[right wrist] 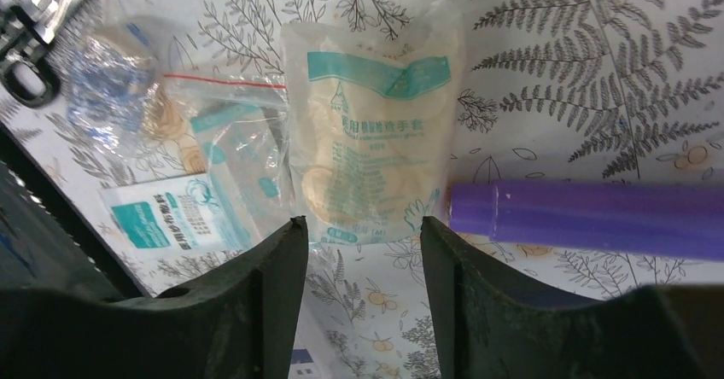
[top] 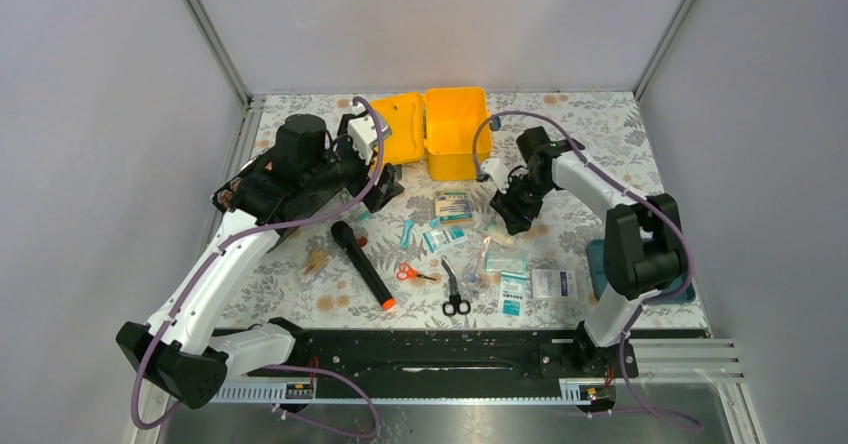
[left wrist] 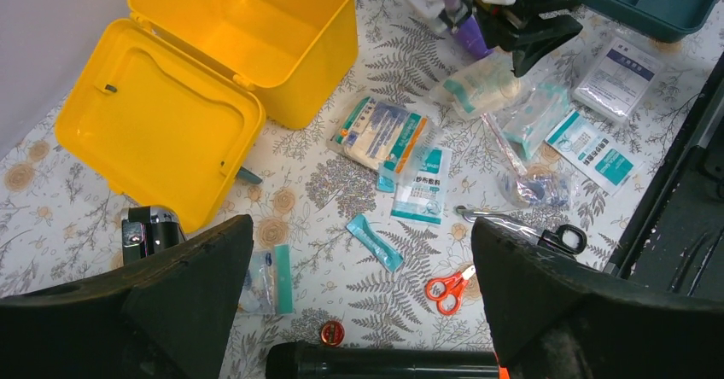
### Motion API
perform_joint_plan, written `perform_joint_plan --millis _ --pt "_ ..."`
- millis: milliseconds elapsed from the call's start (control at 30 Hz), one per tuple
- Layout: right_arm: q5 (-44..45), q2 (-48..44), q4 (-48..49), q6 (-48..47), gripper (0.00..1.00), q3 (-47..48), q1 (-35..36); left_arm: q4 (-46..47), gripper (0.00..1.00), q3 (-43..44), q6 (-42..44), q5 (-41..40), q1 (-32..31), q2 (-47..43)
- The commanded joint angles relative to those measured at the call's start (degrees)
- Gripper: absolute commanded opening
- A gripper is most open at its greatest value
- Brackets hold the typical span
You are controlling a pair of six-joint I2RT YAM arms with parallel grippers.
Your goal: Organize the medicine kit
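Grey panel walls close in a table spread with a fern-and-flower printed cloth. Nearest me, along the table's front edge, runs the black rail that carries both arm bases. Just beyond it lie black-handled scissors, small orange-handled scissors and a black stick with an orange tip, with flat white-and-teal sachets beside them. At the right edge, partly behind the right arm, sits the teal compartmented insert tray, out of its box and well apart from it.

In the middle of the cloth the right gripper hangs low over a clear packet with teal print. Its fingers stand partway apart, one at each side of the packet's near end, and I cannot tell whether they touch it. A purple stick lies just beside them. A wrapped bandage pack lies to the left of that gripper, among more sachets.

The left gripper hovers above the cloth near the box lid, fingers spread wide and gripping nothing. Farthest back, close to the rear wall, stands the medicine kit, a bright yellow box, open, with its hinged lid laid back flat on the cloth at its left
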Motion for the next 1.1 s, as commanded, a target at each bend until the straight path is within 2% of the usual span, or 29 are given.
perform_joint_plan --millis 0,333,500,567,700,800,967,1067 --pt "3.08 1.78 -2.02 -6.97 0.58 2.1 1.54 1.63 0.99 2.46 -0.98 -0.22 -0.13 0.6" --pt "4.3 6.79 -1.92 -6.28 0.54 4.13 3.8 1.63 0.99 1.93 -1.1 -1.28 -0.19 1.33" --pt "5.63 9.15 -1.79 -5.46 0.47 4.76 4.61 1.79 0.99 1.51 -1.05 -1.79 -0.17 1.18" --pt "5.95 9.46 -1.68 -4.74 0.41 5.0 4.63 2.03 0.99 1.51 -0.93 -1.86 -0.11 1.11" --pt "5.33 8.06 -1.56 -3.38 0.15 5.6 4.63 2.08 0.99 1.49 -0.33 -1.66 -0.09 0.97" --pt "4.8 6.86 -2.32 -2.65 0.0 6.81 4.62 2.08 0.99 1.71 0.7 -1.35 -0.04 1.33" --pt "0.66 3.38 -7.99 -1.07 0.0 12.78 4.57 2.08 0.99 3.0 3.67 -0.7 -0.09 1.35" --pt "-6.81 1.09 -14.72 -0.75 0.0 18.27 4.54 4.28 0.99 1.94 8.84 0.45 -0.1 -0.52"
